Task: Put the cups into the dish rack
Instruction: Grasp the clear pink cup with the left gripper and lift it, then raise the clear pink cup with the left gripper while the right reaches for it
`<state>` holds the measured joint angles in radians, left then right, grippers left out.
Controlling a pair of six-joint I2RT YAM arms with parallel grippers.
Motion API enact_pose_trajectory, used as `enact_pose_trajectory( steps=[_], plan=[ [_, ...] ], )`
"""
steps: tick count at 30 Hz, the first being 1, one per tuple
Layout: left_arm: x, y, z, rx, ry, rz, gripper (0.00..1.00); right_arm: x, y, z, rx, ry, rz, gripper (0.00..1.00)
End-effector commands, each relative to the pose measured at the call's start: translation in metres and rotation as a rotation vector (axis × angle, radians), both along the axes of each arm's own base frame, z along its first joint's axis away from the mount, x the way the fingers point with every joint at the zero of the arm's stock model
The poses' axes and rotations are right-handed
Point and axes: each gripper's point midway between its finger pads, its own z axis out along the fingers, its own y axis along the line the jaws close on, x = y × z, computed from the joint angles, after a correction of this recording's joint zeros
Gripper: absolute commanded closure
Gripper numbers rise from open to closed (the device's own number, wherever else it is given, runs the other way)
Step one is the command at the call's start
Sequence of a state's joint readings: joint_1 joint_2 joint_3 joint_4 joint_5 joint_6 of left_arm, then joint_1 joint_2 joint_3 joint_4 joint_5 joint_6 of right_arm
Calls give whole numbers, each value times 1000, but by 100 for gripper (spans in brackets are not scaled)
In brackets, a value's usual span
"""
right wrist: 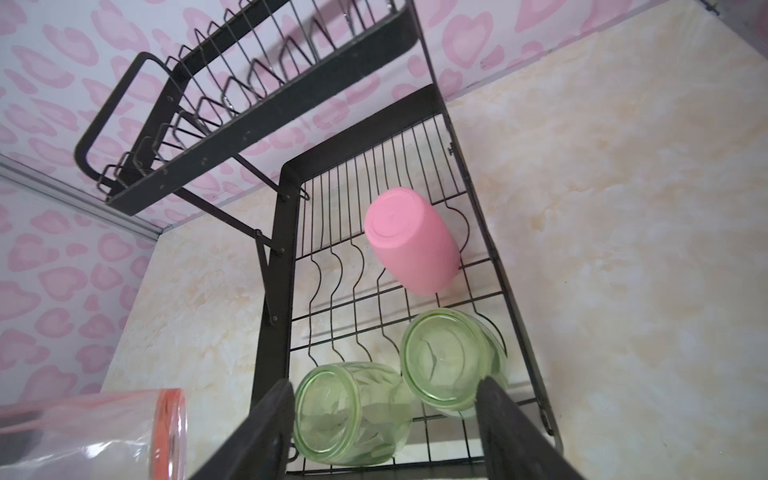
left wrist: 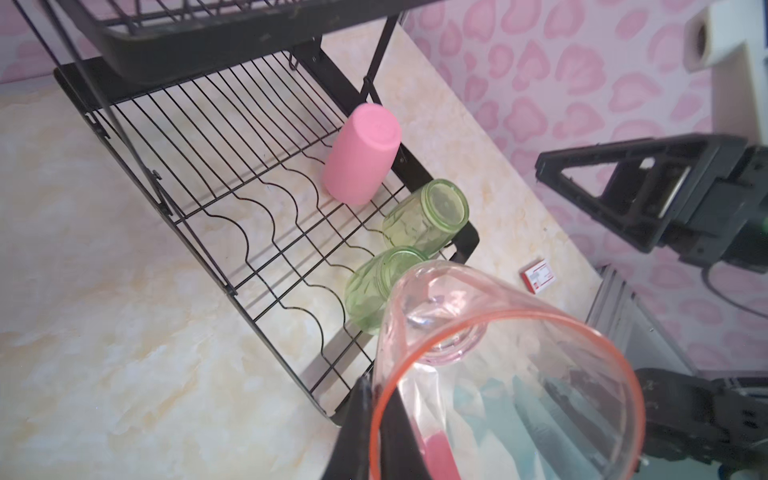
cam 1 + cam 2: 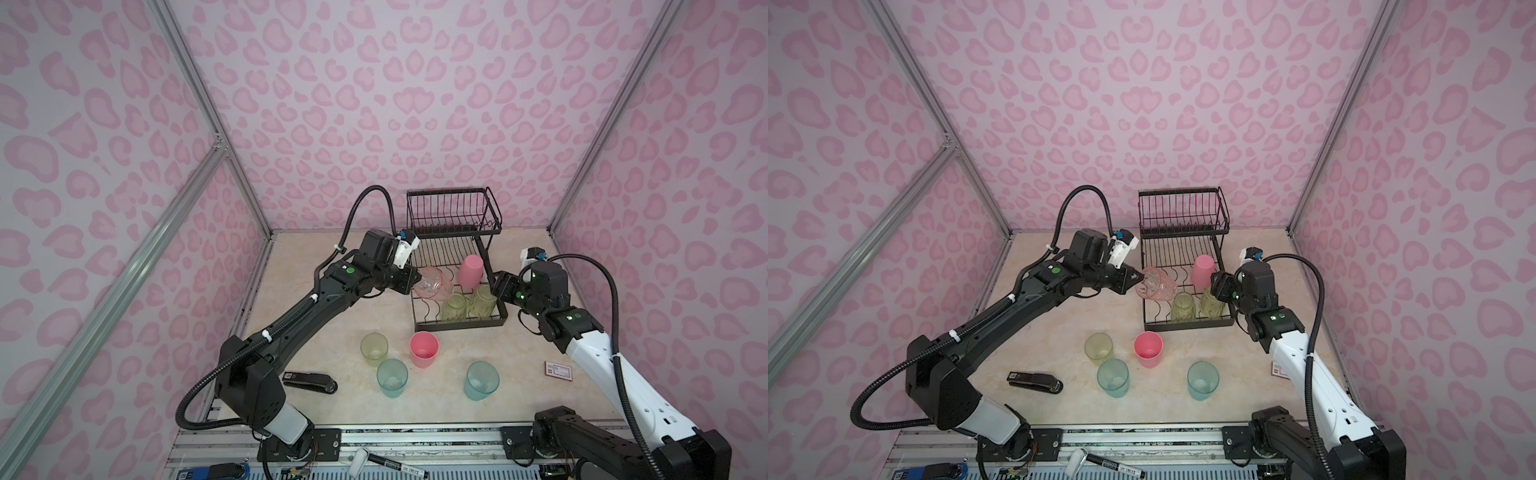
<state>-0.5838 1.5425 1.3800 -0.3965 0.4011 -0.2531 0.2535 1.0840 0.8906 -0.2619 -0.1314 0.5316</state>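
dish rack (image 3: 457, 323) lower tier — bare slots on left-arm side | blocked: pink cup (image 3: 470, 270), green cups (image 3: 454, 306)

clear cup (image 2: 519, 365) cropped, card (image 3: 1278, 370) half hidden

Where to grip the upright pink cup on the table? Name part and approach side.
Probably the rim wall of the pink cup, from above: it stands mouth up, so one finger can go inside, one outside.

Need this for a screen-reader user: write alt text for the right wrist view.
The right gripper, jaws apart, hangs over the lower tier of the dish rack, where two green cups and a pink cup stand bottom-up. A clear orange-rimmed cup shows at one corner.
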Motion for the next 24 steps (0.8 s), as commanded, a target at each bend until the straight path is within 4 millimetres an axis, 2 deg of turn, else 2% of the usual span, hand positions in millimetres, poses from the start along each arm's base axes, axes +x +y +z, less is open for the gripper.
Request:
enact_pose_trajectory(
  steps=[1,6,10,18,24],
  plan=[
    [9,3,34,-242,3,23,97,7,20,14,42,-32,56,27],
    [20,27,52,-430,47,94,96,14,56,42,217,-91,170,19],
    [27,39,64,-572,89,118,96,18,82,67,344,-154,256,15],
    [39,51,66,-725,206,128,96,27,113,101,517,-264,366,10],
    [38,56,66,-767,259,111,96,36,129,116,603,-318,422,9]
  ],
)
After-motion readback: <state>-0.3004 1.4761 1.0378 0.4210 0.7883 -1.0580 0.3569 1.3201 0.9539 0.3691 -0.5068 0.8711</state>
